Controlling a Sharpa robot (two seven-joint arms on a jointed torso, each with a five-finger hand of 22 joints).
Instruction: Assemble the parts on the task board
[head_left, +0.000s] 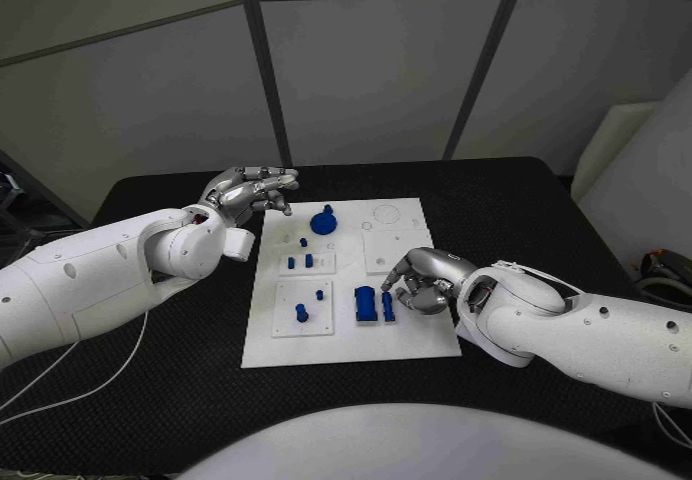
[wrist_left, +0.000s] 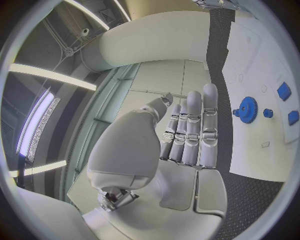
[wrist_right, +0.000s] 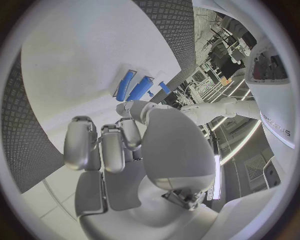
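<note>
task board (head_left: 346, 340) — left hand (head_left: 248, 190) empty, fingers apart — right hand (head_left: 418, 280) curled, holding nothing.

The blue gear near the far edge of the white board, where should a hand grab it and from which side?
Probably from above. The blue gear lies flat on the white board with a raised hub in its middle, so fingers can pinch the hub or span the toothed rim. The left hand hovers just beside it, holding nothing, and looks best placed. The small blue peg next to it leaves little room on that side.
</note>
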